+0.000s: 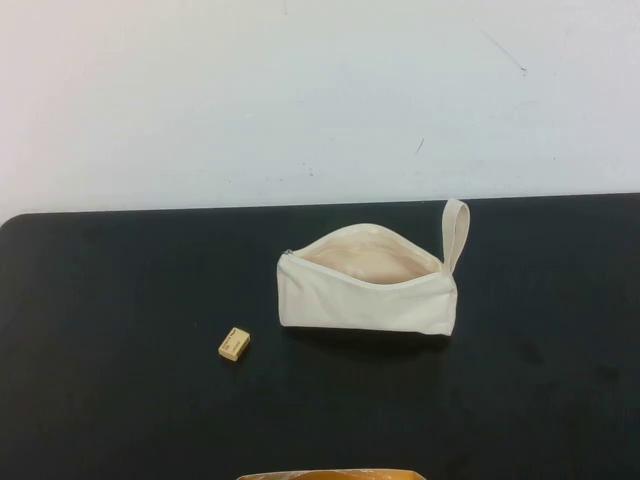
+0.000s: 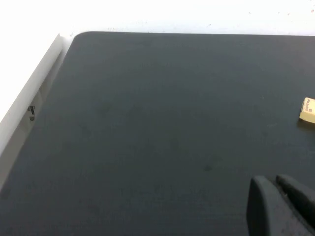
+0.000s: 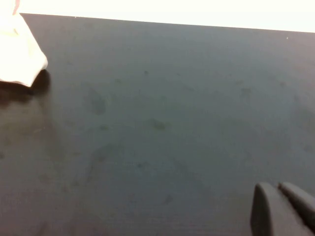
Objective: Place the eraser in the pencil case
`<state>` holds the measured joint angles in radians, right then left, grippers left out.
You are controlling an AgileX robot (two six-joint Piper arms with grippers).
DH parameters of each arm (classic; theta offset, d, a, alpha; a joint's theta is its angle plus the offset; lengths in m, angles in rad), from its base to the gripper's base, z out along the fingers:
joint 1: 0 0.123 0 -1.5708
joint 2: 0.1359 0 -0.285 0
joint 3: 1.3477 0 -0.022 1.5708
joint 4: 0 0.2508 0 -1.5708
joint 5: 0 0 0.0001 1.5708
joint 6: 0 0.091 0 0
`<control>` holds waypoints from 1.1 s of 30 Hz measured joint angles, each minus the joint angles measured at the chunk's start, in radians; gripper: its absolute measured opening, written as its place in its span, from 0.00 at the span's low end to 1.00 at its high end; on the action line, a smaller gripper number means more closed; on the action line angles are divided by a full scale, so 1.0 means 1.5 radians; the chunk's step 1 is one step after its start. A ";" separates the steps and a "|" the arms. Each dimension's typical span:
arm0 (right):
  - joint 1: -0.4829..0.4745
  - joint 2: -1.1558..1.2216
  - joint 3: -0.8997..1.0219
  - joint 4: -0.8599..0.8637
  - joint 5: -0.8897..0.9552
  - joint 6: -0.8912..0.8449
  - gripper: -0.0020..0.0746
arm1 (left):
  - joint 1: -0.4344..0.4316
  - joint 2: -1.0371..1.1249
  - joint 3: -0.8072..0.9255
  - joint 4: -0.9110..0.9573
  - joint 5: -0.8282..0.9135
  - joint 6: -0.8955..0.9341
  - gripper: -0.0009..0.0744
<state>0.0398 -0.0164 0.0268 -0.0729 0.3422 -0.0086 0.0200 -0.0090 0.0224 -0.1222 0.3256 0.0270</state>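
Note:
The eraser (image 1: 234,343) is a tiny pale yellow-tan block lying on the black table, left of centre; it also shows in the left wrist view (image 2: 308,110). The pencil case (image 1: 368,284) is a cream-white pouch standing unzipped, its beige lining showing, with a loop strap (image 1: 454,232) at its right end; one corner of it shows in the right wrist view (image 3: 19,54). My left gripper (image 2: 276,184) is shut and empty, over bare table apart from the eraser. My right gripper (image 3: 278,189) is shut and empty, away from the pouch. Neither arm shows in the high view.
The black table (image 1: 120,400) ends at a white wall (image 1: 300,100) behind. Its rounded far left corner (image 2: 78,37) shows in the left wrist view. An orange-tan object (image 1: 330,474) pokes in at the near edge.

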 joint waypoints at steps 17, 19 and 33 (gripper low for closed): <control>0.000 0.000 0.000 0.000 0.000 0.000 0.02 | 0.000 0.000 0.000 0.000 0.000 0.000 0.01; 0.000 0.000 0.000 0.000 0.000 0.000 0.02 | 0.000 0.000 0.000 0.000 0.000 0.000 0.01; 0.000 0.000 0.000 0.000 0.000 0.000 0.02 | 0.000 0.000 0.003 -0.486 -0.068 -0.178 0.01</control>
<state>0.0398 -0.0164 0.0268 -0.0722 0.3422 -0.0086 0.0200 -0.0090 0.0264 -0.8517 0.2239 -0.2392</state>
